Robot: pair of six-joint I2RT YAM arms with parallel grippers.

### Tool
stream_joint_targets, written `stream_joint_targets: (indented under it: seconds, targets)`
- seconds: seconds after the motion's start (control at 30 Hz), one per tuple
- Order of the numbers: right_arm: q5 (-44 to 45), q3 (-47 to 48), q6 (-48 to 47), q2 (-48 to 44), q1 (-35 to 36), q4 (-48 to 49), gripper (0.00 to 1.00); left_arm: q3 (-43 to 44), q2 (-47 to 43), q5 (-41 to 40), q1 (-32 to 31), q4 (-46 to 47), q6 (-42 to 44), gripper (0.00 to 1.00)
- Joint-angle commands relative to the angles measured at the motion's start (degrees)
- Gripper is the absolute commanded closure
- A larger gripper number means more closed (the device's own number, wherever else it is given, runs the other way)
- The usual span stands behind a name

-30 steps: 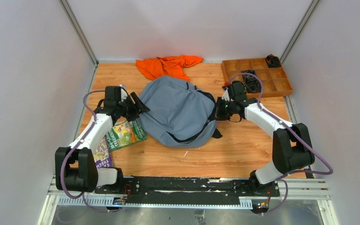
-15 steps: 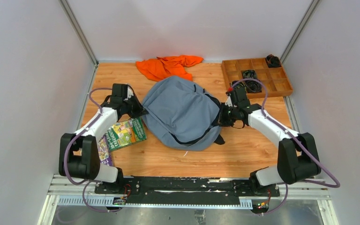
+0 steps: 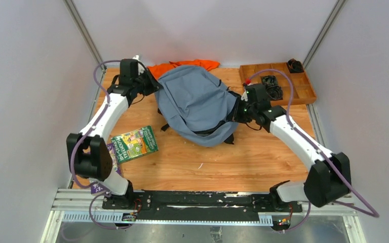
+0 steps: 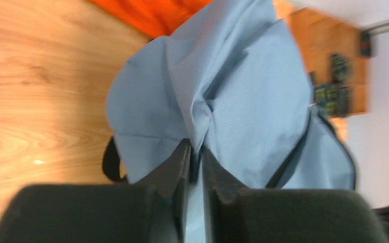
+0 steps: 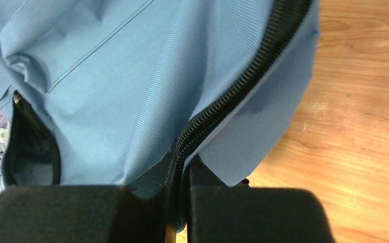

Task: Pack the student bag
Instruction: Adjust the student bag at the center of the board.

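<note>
Though nothing looks packed yet, with the books lying outside at the lower left of the overhead frame, the student bag sags at upper centre, grey-blue and crumpled, its zipper partly gaping; the left gripper pinches its fabric, the right gripper clamps its zipper edge

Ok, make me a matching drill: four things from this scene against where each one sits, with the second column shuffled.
Things:
1. student bag
2. orange cloth
3. green book
4. wooden tray

Places:
A. far right corner
B. left side, lying flat near the left arm
C. centre of the table
D. far edge, partly behind the bag

Pairs: 1-C, 2-D, 3-B, 4-A.
</note>
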Motion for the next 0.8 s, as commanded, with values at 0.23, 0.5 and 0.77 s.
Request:
stream_joint_targets:
  seconds: [0.23, 0.5, 0.77]
  targets:
    - [4.7, -3.5, 0.0, 4.0, 3.8, 0.7, 0.30, -6.1, -4.3, -18.7, -0.1, -13.8, 9.4, 0.31]
    - [4.7, 7.1, -4.1, 0.5, 6.4, -3.5, 0.26, -19.9, -19.4, -33.7, -0.1, -20.4, 4.8, 0.28]
    - [3.4, 8.3, -4.5, 5.0, 11.2, -2.0, 0.26, -27.8, -25.0, -36.2, -1.2, -22.2, -0.8, 0.30]
